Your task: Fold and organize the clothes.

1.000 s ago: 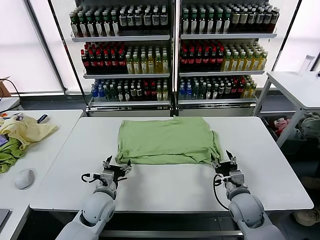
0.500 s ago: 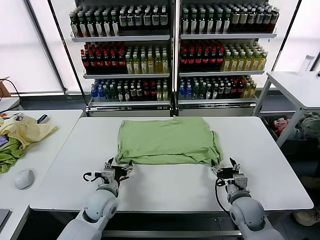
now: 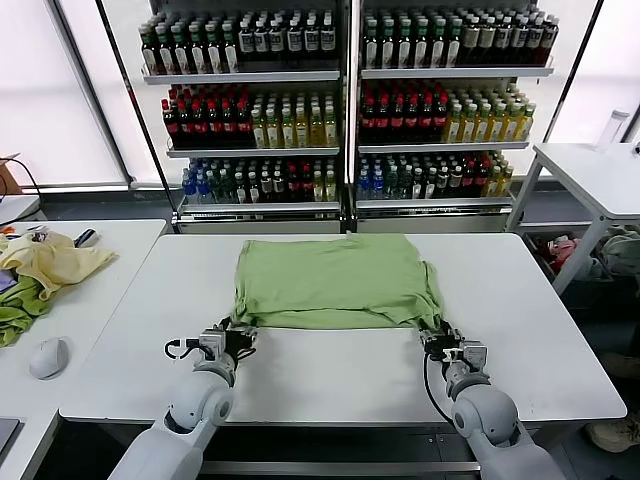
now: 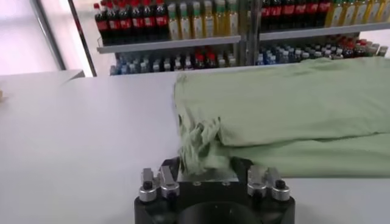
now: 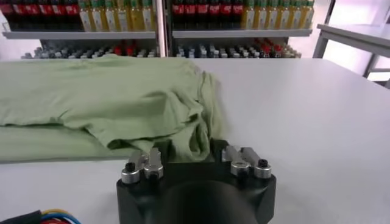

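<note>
The clothes, a light green shirt (image 3: 335, 280), lie folded flat on the white table (image 3: 330, 375) with the print hidden. My left gripper (image 3: 238, 336) is at the shirt's near left corner, and my right gripper (image 3: 438, 338) is at its near right corner. In the left wrist view a bunched corner of the shirt (image 4: 292, 103) fills the space between the left gripper's (image 4: 207, 167) jaws. In the right wrist view a fold of the shirt (image 5: 97, 91) sits between the right gripper's (image 5: 192, 152) jaws, which are closing around it.
A pale yellow garment (image 3: 55, 258), a darker green cloth (image 3: 20, 305) and a mouse (image 3: 48, 357) lie on the left side table. Shelves of bottles (image 3: 340, 100) stand behind the table. Another white table (image 3: 600, 170) is at the right.
Both grippers moved down at the shirt's near corners and their jaws are closing from wide open around the fabric. The shirt has hardly shifted.
</note>
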Controlling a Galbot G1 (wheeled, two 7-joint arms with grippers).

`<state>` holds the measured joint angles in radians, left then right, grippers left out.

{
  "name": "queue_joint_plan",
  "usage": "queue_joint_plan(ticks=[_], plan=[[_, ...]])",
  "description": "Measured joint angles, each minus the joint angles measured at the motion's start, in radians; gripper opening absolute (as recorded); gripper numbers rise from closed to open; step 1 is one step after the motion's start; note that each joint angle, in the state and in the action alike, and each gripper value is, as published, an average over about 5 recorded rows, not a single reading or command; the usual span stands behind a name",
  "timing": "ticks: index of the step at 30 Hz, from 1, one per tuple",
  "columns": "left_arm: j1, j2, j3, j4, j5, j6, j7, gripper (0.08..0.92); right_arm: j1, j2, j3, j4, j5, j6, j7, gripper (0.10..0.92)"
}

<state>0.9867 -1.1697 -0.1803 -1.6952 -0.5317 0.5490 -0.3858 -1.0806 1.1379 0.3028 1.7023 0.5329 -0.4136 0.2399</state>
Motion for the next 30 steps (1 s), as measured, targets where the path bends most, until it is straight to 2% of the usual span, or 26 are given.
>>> queue_joint_plan(ticks=[7, 12, 15, 23, 30], plan=[[-0.004, 0.006, -0.005, -0.002, -0.052, -0.002, 0.005, 0.324, -0.005, -0.012, -0.004, 0.001, 0.023, -0.001, -0.005, 0.165], [0.004, 0.008, -0.013, -0.012, -0.081, -0.010, 0.008, 0.180, -0.019, -0.021, -0.001, 0.014, 0.031, -0.003, -0.008, 0.139], [0.015, 0.010, -0.021, -0.028, -0.089, -0.010, 0.005, 0.124, -0.035, -0.027, 0.004, 0.030, 0.032, -0.004, -0.008, 0.139], [0.081, 0.013, -0.050, -0.111, -0.094, -0.009, -0.002, 0.112, -0.119, -0.046, 0.035, 0.115, 0.020, -0.008, -0.005, 0.139], [0.198, 0.029, -0.085, -0.228, -0.074, -0.008, -0.004, 0.112, -0.254, -0.044, 0.088, 0.240, -0.019, -0.007, -0.007, 0.139]])
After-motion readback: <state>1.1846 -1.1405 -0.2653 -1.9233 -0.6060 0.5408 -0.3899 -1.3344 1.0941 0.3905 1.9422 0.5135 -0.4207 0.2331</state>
